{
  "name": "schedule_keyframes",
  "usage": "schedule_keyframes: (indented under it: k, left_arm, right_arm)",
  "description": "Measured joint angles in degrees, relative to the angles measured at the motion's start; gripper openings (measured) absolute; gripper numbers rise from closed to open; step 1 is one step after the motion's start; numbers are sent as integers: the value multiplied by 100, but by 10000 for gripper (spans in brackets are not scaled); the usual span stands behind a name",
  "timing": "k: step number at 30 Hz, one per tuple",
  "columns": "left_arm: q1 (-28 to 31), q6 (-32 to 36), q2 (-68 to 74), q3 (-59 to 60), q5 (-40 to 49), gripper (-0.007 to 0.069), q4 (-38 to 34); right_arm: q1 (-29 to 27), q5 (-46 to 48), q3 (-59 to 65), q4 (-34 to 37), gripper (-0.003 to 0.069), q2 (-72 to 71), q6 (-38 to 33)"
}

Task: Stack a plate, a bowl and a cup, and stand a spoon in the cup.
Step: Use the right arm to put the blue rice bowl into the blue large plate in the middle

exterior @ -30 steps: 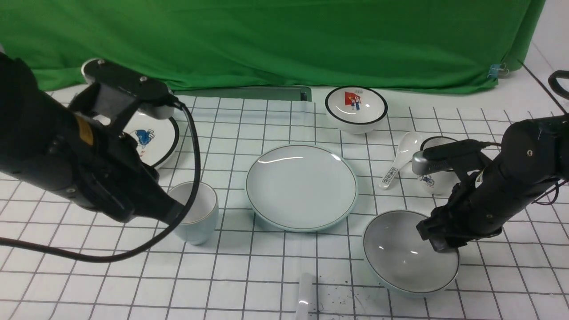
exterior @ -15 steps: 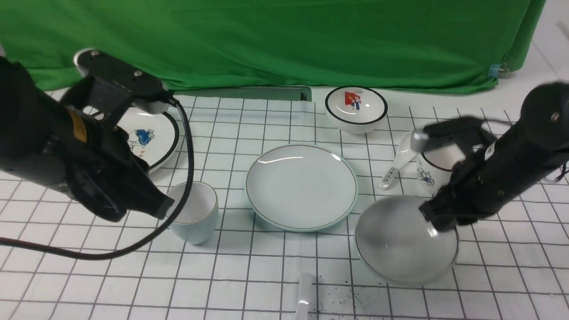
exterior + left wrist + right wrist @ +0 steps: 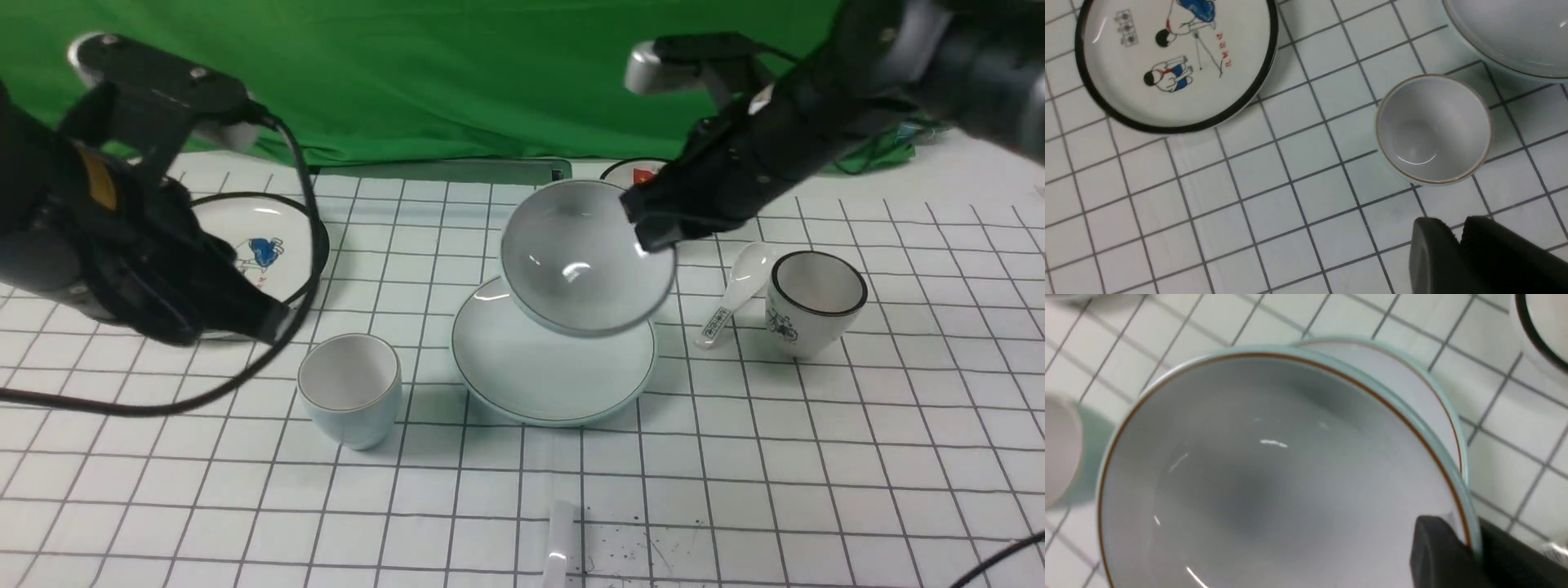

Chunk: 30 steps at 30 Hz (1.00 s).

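The bowl (image 3: 584,261) is held tilted in the air above the plate (image 3: 555,376) at the middle of the gridded table (image 3: 816,457). The far part of the plate is hidden behind it. In the right wrist view only a narrow crescent of the plate (image 3: 1421,388) shows past the bowl's rim. The cup (image 3: 1057,449) appears there as a blurred shape cut off by the frame edge.

The spoon (image 3: 561,539) is seen whole in the front view, to the right of the plate. The black-rimmed bowl (image 3: 645,173) at the back is almost wholly covered by the right arm.

The bowl (image 3: 1269,477) is wide and shallow, with a pale blue-green outside. The inside is grey-white and glossy, and the rim carries a thin brown line.

The right gripper (image 3: 651,235) is clamped on the bowl's rim, with one finger (image 3: 1437,551) inside and the other outside.

The left gripper (image 3: 1459,245) is seen with its fingers pressed together and nothing between them. It hovers well above the table. The cup (image 3: 351,392) stands upright to the left of the plate. A cartoon plate (image 3: 1175,65) lies further left.
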Motion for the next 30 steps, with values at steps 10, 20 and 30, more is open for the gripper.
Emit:
schedule_keyframes:
  k: [10,20,30]
  left_arm:
    - [258,0,0,0,77,62,-189]
    - [263,0,0,0,31,106,-259]
    - [263,-50,0,0,-12,249,-262]
  right_arm:
    - [0,-51,-555,-17,71,1210,417]
    - [75,-146,-567,-17,80,1295,484]
    - [101,523,-725,-172,328,1289,500]
